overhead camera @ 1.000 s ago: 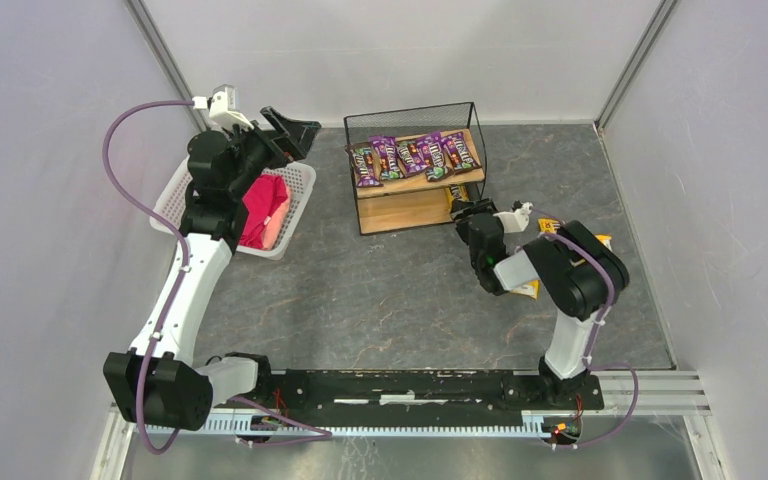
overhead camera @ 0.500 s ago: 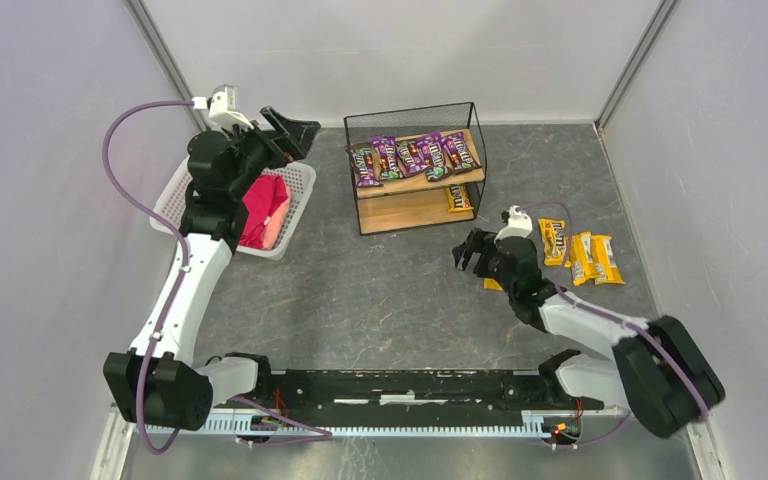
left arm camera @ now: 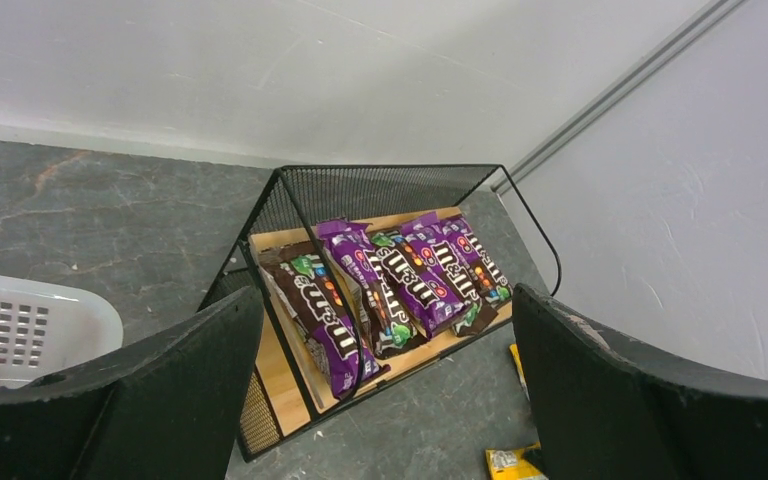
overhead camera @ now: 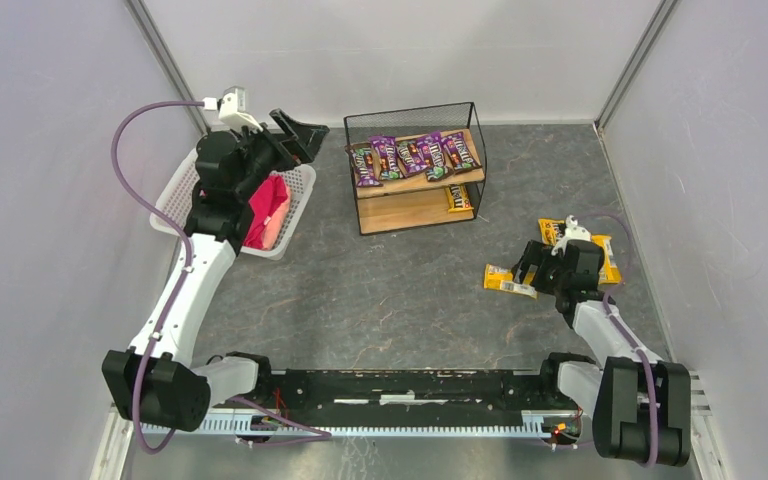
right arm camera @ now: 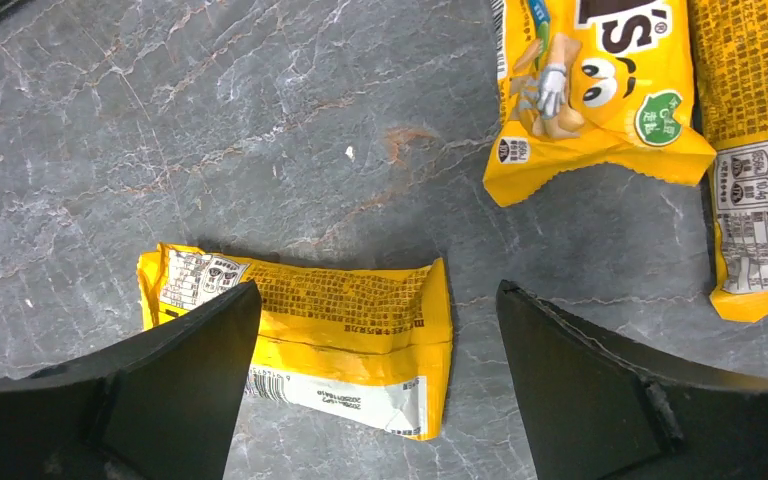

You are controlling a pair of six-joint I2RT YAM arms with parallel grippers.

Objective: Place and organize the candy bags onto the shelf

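Observation:
The shelf [overhead camera: 372, 212] stands at the back centre, with several purple candy bags [overhead camera: 415, 155] on its top board and one yellow bag [overhead camera: 458, 198] on the lower board. My right gripper [overhead camera: 530, 270] is open and empty, low over a face-down yellow bag [overhead camera: 508, 281] on the floor. In the right wrist view that bag [right arm camera: 330, 320] lies between and below the open fingers of the gripper [right arm camera: 375, 300]. Three more yellow bags [overhead camera: 552, 232] [overhead camera: 605, 258] lie behind. My left gripper [overhead camera: 303, 135] is open and empty, raised left of the shelf [left arm camera: 290, 215] and its purple bags [left arm camera: 400, 285].
A white lattice basket [overhead camera: 300, 185] with a pink-red bundle [overhead camera: 265, 210] sits left of the shelf, under my left arm. Grey walls close in on the back, left and right. The yellow bags [right arm camera: 595, 90] [right arm camera: 760, 150] lie close together near the right wall.
My right arm pulled back from the shelf's lower tier and swung right and down over the loose yellow bags. The left gripper shifted slightly.

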